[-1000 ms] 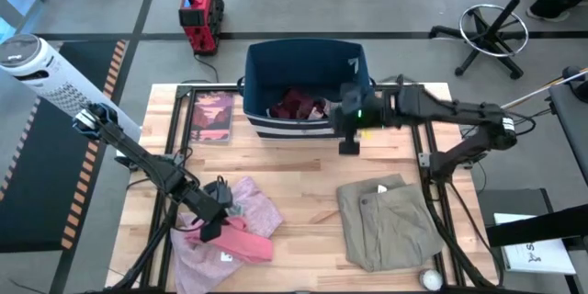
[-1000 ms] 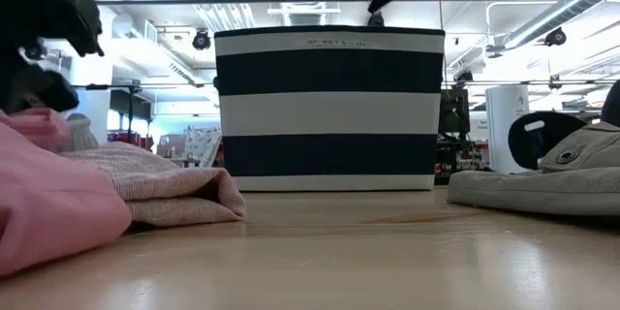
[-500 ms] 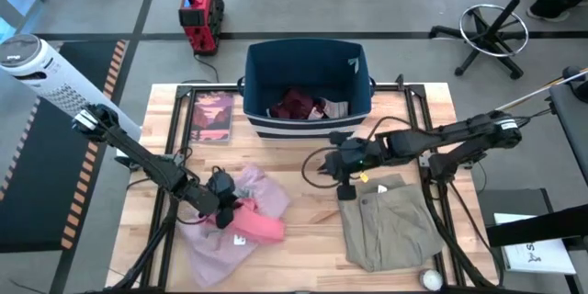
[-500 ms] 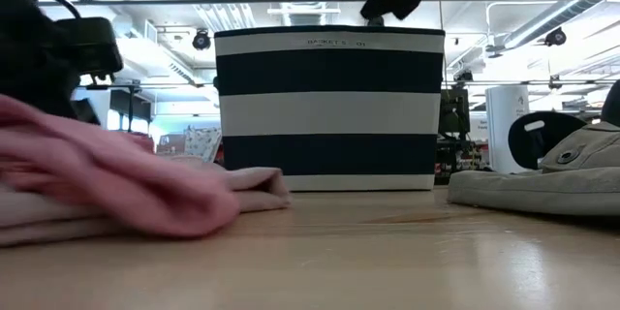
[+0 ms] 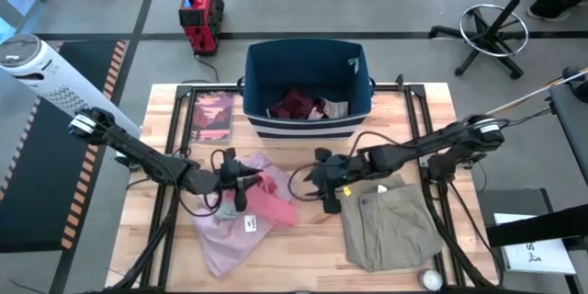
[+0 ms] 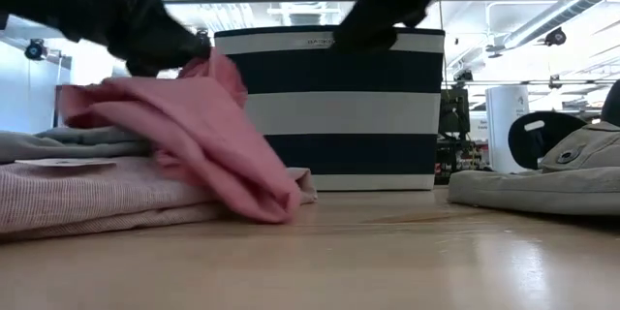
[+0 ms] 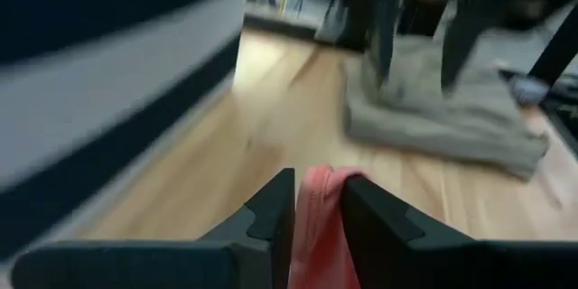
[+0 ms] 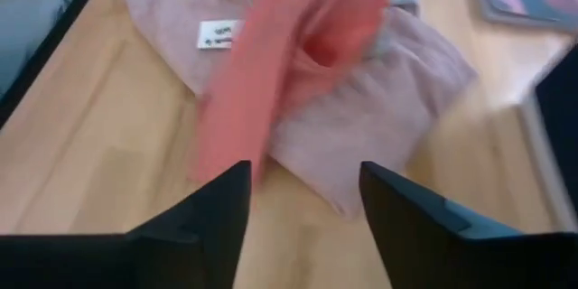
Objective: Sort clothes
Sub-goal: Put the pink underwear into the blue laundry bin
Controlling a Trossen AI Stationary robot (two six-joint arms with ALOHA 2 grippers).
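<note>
High view slanting down, low view level at tabletop, wrist views close, all sharing the pink garment (image 5: 268, 204)

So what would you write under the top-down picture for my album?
Left gripper lifts a pink cloth off the pale pink pile while the open right gripper moves in toward the cloth.

Two dark jointed arms, looping black cables, blocky black tool fingers (image 8: 209, 226).

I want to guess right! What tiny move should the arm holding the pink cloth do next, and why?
Probably hand it to the right gripper. The left end effector is shut on the pink cloth, whose tail still drapes onto the pale pink garment beneath, short of the bin.
</note>
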